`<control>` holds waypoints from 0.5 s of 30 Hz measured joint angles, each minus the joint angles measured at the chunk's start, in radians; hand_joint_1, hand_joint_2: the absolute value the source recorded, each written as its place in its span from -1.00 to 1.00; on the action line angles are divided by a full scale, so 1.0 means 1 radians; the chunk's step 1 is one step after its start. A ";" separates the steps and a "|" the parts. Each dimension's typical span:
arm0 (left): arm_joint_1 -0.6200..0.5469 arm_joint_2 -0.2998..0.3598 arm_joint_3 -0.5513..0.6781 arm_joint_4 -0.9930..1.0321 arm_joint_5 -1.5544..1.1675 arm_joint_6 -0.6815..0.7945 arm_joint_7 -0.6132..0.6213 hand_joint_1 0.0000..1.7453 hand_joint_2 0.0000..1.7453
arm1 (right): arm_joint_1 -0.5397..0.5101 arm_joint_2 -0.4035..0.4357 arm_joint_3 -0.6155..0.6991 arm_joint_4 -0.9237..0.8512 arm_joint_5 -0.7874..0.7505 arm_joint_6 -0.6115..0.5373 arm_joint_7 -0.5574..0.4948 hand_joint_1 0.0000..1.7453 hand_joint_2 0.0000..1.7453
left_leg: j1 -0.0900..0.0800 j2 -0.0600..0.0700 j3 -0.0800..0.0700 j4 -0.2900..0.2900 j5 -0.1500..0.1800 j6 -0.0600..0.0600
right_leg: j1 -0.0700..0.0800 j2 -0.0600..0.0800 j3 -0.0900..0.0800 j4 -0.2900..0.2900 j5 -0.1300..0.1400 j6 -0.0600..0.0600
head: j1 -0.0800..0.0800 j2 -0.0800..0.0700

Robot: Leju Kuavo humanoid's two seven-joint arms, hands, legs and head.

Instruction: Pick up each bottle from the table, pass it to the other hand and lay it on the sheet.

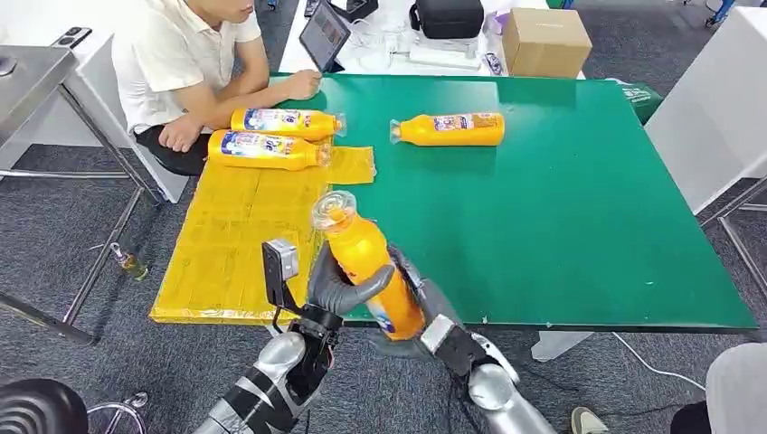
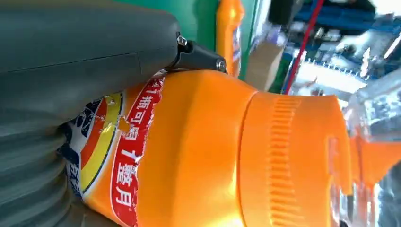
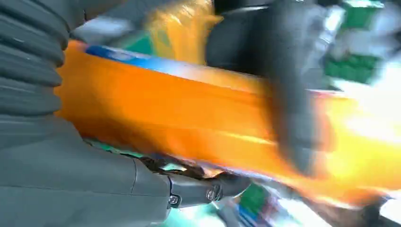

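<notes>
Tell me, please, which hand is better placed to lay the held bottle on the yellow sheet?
The left hand: it grips the bottle too, and the yellow sheet lies on its side; the right hand sits over the green table.

Your inventory, by material and finish:
- Held bottle (image 1: 366,271): glossy orange plastic, clear ribbed cap, printed label torn at its edge.
- Left hand (image 1: 339,287): matt grey plastic thumb, ribbed cover.
- Right hand (image 1: 416,294): same matt grey, small metal screws.
- Arms: brushed silver metal.
- Surface (image 1: 588,208): smooth matt green.
- Sheet (image 1: 231,244): yellow, slightly shiny, creased.
- Cardboard box (image 1: 545,41): plain brown, matt.
- Floor: grey carpet, rough.
</notes>
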 measured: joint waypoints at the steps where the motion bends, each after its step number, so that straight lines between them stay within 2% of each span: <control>1: 0.001 0.000 0.012 -0.005 0.038 -0.008 0.010 1.00 1.00 | 0.003 0.001 0.018 -0.051 -0.020 -0.064 -0.012 -1.00 1.00 | 0.000 0.001 0.000 0.000 0.000 0.000 | 0.000 0.000 0.000 0.000 0.000 0.000 | -0.001 0.000; 4: 0.006 0.001 0.084 -0.023 0.236 -0.030 0.057 1.00 1.00 | 0.003 0.001 0.062 -0.195 -0.026 -0.253 -0.019 -1.00 1.00 | 0.000 0.003 0.000 0.000 0.000 0.000 | 0.000 0.001 -0.001 0.000 0.000 0.000 | 0.000 0.000; 6: 0.006 0.004 0.150 -0.022 0.329 -0.032 0.062 1.00 1.00 | 0.003 0.001 0.074 -0.267 -0.018 -0.338 -0.019 -1.00 1.00 | 0.001 0.003 0.000 0.000 0.000 0.000 | 0.000 0.001 -0.001 0.000 0.000 0.000 | 0.000 0.000; 11: 0.002 0.018 0.249 -0.022 0.336 -0.013 0.043 1.00 1.00 | 0.004 -0.002 0.084 -0.368 -0.016 -0.402 -0.019 -1.00 1.00 | 0.001 0.003 0.000 0.000 0.000 0.000 | 0.000 0.001 -0.001 0.000 0.000 0.000 | 0.000 0.000; 13: -0.013 0.025 0.255 -0.009 0.207 0.109 -0.010 1.00 1.00 | 0.006 -0.003 0.089 -0.394 -0.008 -0.475 -0.019 -1.00 1.00 | 0.000 0.002 0.000 0.000 0.000 0.000 | 0.000 0.000 -0.001 0.000 0.000 0.000 | -0.001 0.000; 15: -0.045 0.040 0.239 0.028 -0.041 0.334 -0.073 1.00 1.00 | 0.016 -0.005 0.087 -0.419 0.004 -0.586 -0.019 -1.00 1.00 | 0.000 0.002 0.000 0.000 0.000 0.000 | 0.000 0.000 -0.001 0.000 0.000 0.000 | 0.000 0.000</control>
